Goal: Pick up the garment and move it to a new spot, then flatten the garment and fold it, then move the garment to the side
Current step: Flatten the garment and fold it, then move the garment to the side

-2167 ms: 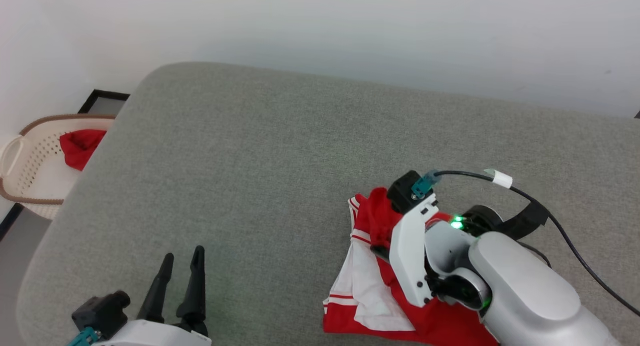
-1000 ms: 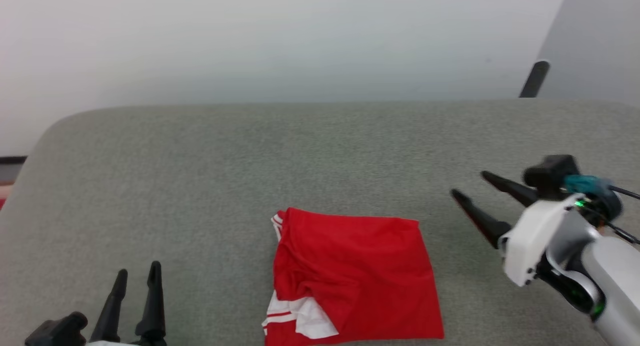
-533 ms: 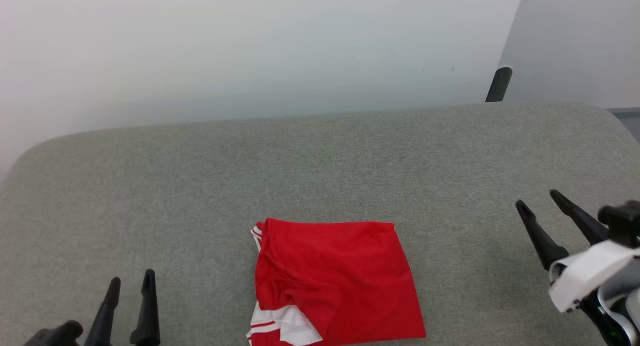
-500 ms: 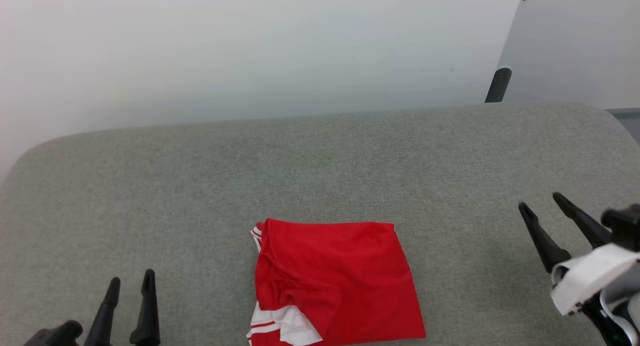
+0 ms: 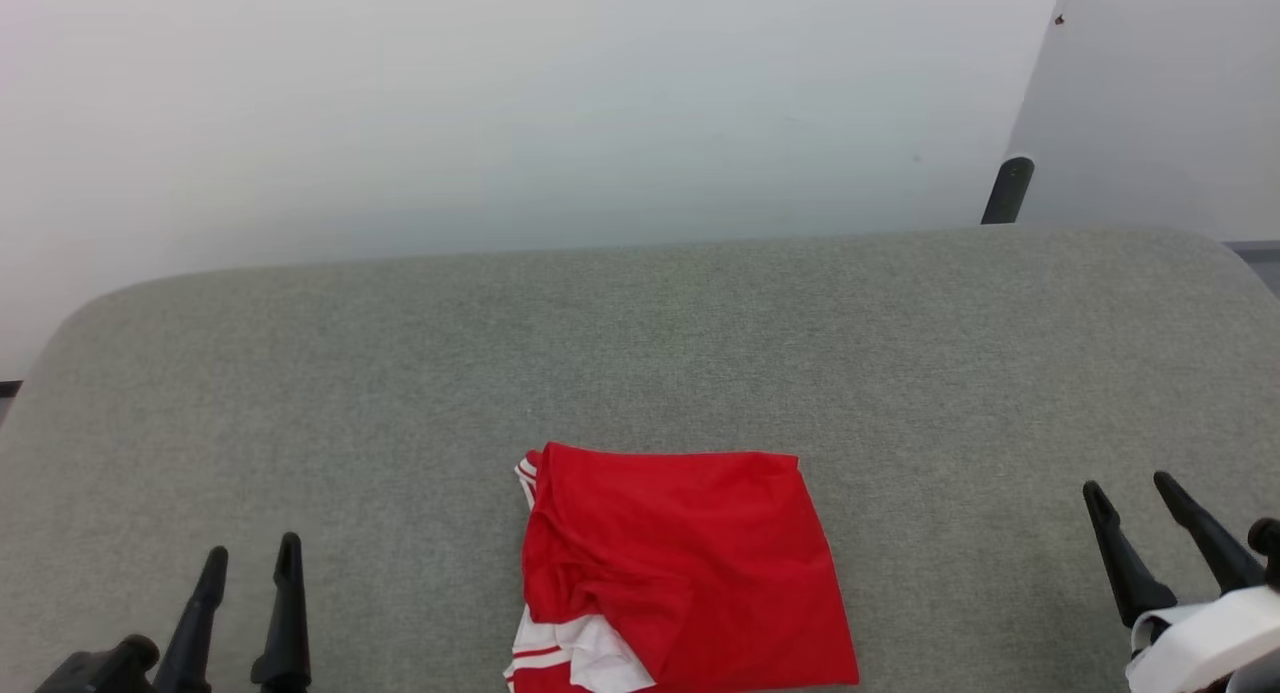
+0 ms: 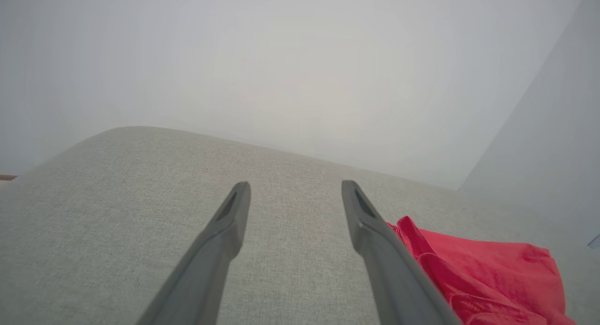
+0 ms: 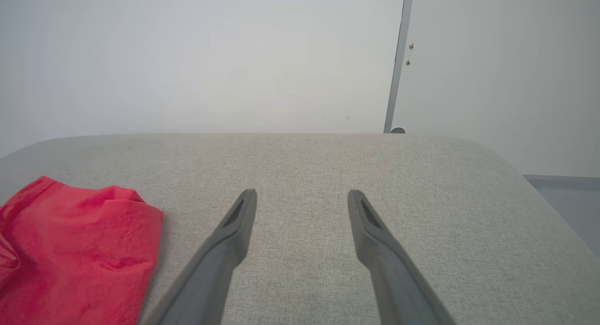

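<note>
Both claws hang released and empty, the left gripper at lower left, the right gripper at lower right, flanking the garment folded at bottom centre on the grey cushion; it looks light, limp and shifty, best pinched through all layers at an edge.

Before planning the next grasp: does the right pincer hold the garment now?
No, the right pincer stands open above the grey surface, apart from the garment.
</note>
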### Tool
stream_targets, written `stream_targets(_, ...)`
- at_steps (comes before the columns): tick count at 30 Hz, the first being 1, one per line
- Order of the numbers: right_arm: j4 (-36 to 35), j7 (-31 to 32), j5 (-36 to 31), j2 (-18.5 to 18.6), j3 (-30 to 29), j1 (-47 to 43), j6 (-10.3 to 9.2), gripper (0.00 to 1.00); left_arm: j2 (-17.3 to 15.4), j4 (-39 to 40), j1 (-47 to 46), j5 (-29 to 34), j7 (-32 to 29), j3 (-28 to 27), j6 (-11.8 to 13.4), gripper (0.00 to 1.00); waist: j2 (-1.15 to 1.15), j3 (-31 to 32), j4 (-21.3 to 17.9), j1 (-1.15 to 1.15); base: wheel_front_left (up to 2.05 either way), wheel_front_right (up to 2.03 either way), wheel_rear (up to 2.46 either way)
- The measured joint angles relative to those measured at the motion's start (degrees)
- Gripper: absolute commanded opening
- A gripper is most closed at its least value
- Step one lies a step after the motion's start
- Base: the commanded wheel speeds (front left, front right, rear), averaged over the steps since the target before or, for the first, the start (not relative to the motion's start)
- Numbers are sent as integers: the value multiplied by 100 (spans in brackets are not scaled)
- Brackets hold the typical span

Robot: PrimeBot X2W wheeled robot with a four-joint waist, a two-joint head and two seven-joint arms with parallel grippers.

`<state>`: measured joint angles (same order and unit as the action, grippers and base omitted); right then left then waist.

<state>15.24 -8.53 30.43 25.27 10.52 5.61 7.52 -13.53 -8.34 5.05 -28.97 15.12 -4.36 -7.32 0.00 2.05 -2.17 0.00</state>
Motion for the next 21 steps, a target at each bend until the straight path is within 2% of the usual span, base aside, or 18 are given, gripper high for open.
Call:
stream_targets(8,-124,48,-181,-240,-269,-299,0,100,-38,37,-3,88,0,-12,0,100,0,47,102,0,0,0,0)
stream_targets(21,-282,279,-241,-323,-247,-379,0,100,-37,94,-20,162,0,9,0,100,0,35,219,0,0,0,0)
